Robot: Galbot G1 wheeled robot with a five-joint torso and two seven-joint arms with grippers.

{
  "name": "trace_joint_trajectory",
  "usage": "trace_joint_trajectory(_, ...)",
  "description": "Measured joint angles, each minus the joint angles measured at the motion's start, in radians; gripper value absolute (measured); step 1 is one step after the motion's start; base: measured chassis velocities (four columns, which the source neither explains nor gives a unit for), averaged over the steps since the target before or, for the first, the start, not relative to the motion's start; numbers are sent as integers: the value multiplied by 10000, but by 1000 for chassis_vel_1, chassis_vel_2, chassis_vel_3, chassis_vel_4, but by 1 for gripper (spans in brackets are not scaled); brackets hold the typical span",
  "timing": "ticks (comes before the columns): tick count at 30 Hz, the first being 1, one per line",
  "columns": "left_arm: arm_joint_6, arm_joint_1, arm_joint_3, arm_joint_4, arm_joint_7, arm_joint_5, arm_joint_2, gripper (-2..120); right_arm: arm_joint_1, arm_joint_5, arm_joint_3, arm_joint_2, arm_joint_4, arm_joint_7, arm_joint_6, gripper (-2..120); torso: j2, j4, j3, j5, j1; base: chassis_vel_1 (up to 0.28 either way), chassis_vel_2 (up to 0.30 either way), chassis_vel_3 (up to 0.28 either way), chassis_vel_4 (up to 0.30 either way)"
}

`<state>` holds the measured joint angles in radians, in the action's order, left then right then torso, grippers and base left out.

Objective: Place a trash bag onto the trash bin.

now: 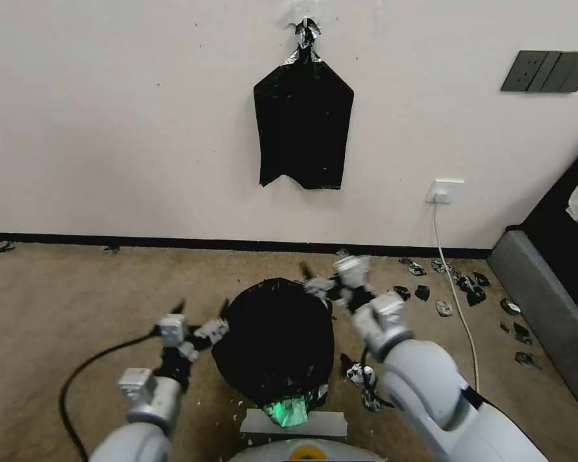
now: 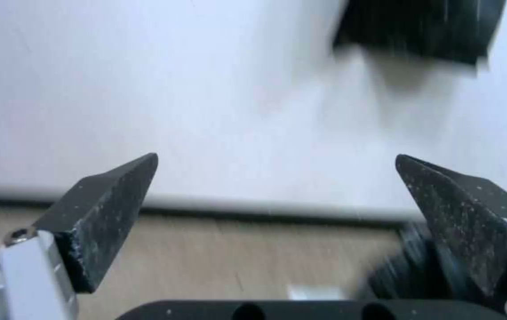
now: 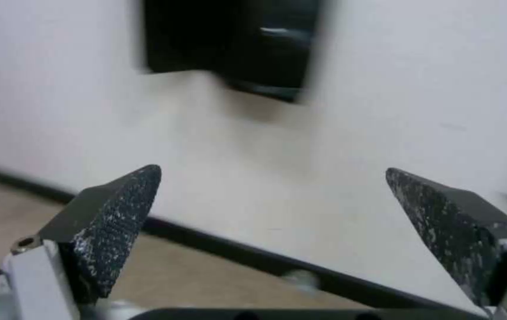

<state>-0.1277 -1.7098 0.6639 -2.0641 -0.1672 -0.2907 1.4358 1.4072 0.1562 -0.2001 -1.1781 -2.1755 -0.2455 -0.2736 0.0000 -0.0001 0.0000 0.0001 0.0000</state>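
Note:
The trash bag [image 1: 273,340], glossy black and wrinkled, is draped as a rounded mound on the carpet in front of me; a part of it [image 2: 410,266] shows in the left wrist view. The trash bin is hidden under it. My left gripper [image 1: 202,307] hovers just left of the bag's upper edge, open [image 2: 277,160], with nothing between its fingers. My right gripper [image 1: 321,266] is at the bag's far right edge, also open [image 3: 272,171] and holding nothing. Both point toward the wall.
A flat black bag [image 1: 304,122] hangs on the wall ahead. Small black plastic scraps [image 1: 469,289] litter the carpet to the right, beside a white cable [image 1: 459,301] from a socket [image 1: 444,190]. A grey furniture edge [image 1: 539,301] stands at right. A black cable [image 1: 77,385] loops at left.

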Motion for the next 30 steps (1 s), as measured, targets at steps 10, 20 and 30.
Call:
trace_joint_trajectory(10, -2123, -214, 447, 569, -437, -353, 462, 100, 2764, -900, -2170, -1300, 876, 450, 2990, 100, 0, 0, -1, 0, 0, 0, 0, 0, 0)
trace_joint_trajectory(20, -2178, -88, 444, 701, -356, -572, 518, 100, 2835, -1140, -2530, -1566, 1151, 813, 3451, 100, 0, 1, 0, -1, 0, 0, 0, 0, 0)
trace_joint_trajectory(30, -2119, -86, 438, 701, -337, -582, 508, 100, 2805, -1130, -2506, -1551, 1151, 820, 3427, 100, 0, 1, 0, -1, 0, 0, 0, 0, 0)
